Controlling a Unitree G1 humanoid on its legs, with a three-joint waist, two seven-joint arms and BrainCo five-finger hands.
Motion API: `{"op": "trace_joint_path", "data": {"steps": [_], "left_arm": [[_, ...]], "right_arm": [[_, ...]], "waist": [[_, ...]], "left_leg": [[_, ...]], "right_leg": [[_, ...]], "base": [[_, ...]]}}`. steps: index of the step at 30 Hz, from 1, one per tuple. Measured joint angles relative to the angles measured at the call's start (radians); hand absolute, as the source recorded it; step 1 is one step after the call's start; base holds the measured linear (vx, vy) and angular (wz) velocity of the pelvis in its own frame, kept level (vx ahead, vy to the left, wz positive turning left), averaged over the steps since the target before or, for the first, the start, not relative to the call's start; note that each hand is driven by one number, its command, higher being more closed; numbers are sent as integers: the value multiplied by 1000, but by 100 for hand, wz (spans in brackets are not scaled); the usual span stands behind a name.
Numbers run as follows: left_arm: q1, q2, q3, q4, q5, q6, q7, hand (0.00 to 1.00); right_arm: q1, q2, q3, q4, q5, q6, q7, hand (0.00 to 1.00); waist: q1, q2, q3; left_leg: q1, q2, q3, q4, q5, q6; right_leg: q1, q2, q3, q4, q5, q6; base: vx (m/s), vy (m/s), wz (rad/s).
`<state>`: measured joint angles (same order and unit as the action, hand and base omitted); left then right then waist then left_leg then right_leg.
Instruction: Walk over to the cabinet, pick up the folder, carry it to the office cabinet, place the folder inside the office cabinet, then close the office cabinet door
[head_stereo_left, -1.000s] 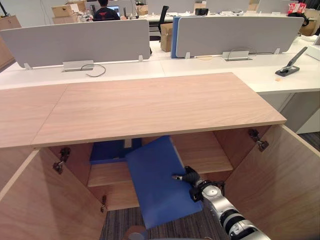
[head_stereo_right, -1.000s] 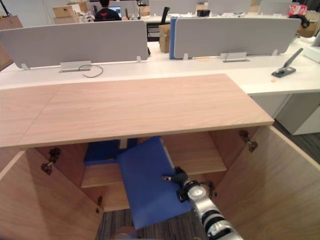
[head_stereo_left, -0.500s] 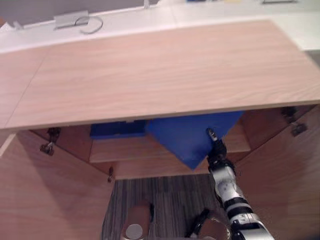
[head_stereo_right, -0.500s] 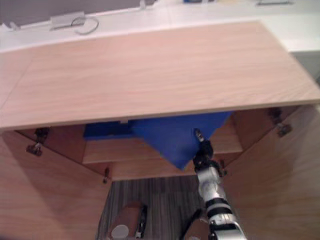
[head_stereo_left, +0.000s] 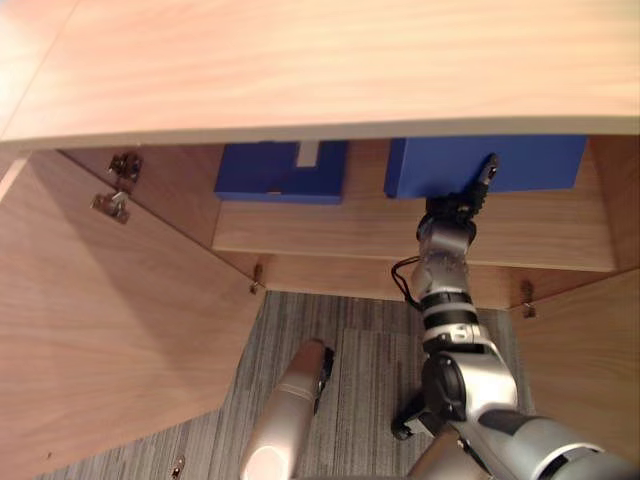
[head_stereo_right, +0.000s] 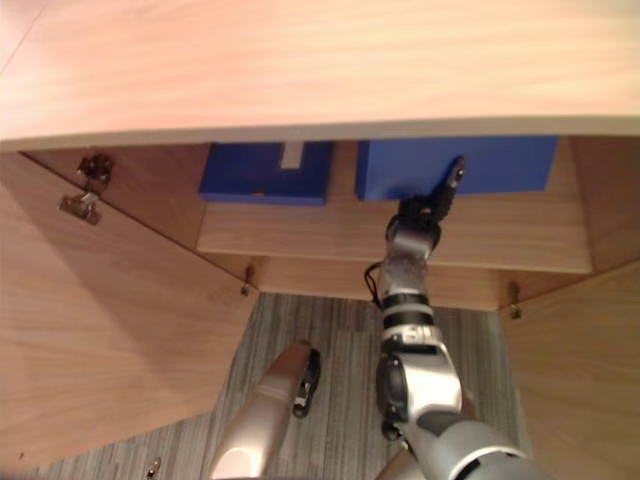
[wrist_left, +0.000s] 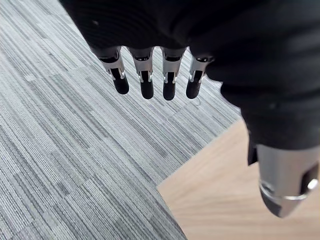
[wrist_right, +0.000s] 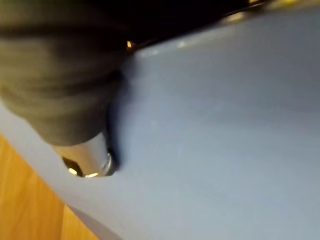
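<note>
The left door (head_stereo_left: 110, 330) stands open. The left hand (wrist_left: 160, 30) hangs low over the floor (wrist_left: 60, 130). Its fingers (wrist_left: 146, 82) are loose and hold nothing. Inside the cabinet (head_stereo_left: 300, 60), a blue box (head_stereo_left: 280, 170) sits on the shelf (head_stereo_left: 340, 225). Near it, with a gap between, the folder (head_stereo_left: 520, 162) is being moved in over the same shelf. The right hand (head_stereo_left: 455, 208) pinches the folder's front edge, with its thumb (head_stereo_left: 487, 170) on top.

Bright, even light — (soft) shadows
</note>
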<state>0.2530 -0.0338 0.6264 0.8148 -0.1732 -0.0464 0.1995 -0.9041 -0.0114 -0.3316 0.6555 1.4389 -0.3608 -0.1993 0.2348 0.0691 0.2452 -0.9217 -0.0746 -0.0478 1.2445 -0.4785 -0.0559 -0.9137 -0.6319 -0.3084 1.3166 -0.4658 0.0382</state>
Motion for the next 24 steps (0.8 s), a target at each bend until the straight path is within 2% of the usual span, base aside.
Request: {"op": "trace_joint_path", "data": {"steps": [2, 4, 6, 7, 11, 14, 19, 24], "left_arm": [[-7, 0, 0, -3, -2, 2, 11, 0], [-15, -1, -3, -7, -2, 12, 12, 0], [-20, 0, -3, -11, -1, 17, 12, 0], [-23, 0, -4, -11, -1, 20, 12, 0], [-26, 0, -17, -9, 7, 30, 12, 0], [-27, -1, -40, 1, 7, 42, 12, 0], [-38, -1, -97, 0, 11, 42, 12, 0], [-42, -1, -150, -7, 19, 43, 12, 0]], "right_arm": [[-30, -11, -44, 45, 5, 2, -27, 100], [-54, -38, -84, 107, 31, 8, -60, 100], [-72, -83, -77, 136, -10, 20, -71, 100], [-99, -117, -76, 153, -17, 30, -76, 0], [-181, -215, -77, 232, -22, 71, -99, 0], [-195, -253, -76, 299, -28, 126, -117, 0], [-208, -275, -32, 322, -46, 147, -115, 0], [-225, -293, -5, 320, -48, 154, -111, 0]], "waist": [[19, 10, -1], [45, 33, -9], [55, 50, -12], [65, 57, -14], [87, 65, -14], [91, 84, -6], [91, 99, -3], [89, 113, 10]], "left_leg": [[-33, -16, -11, 22, 0, -1], [-77, -42, -23, 48, 4, -6], [-114, -63, -37, 59, 9, -10], [-142, -69, -44, 66, 16, -17], [-193, -89, -56, 73, 38, -25], [-198, -92, -62, 73, 46, -31], [-219, -89, -67, 73, 57, -50], [-229, -77, -69, 70, 60, -49]], "right_leg": [[-22, -19, 0, 27, -9, 1], [-52, -43, -1, 59, -18, -1], [-75, -69, -5, 80, -26, -2], [-96, -72, -7, 90, -27, -4], [-145, -91, -6, 120, -35, -18], [-154, -99, -2, 139, -47, -27], [-189, -97, 4, 162, -60, -44], [-208, -82, 7, 167, -65, -39]], "base": [[-4, -44, 34], [-1, -65, 38], [-5, -61, 42], [-7, -65, 37], [15, -75, 24], [42, -104, 10], [24, -87, 3], [26, -92, -4]]}}
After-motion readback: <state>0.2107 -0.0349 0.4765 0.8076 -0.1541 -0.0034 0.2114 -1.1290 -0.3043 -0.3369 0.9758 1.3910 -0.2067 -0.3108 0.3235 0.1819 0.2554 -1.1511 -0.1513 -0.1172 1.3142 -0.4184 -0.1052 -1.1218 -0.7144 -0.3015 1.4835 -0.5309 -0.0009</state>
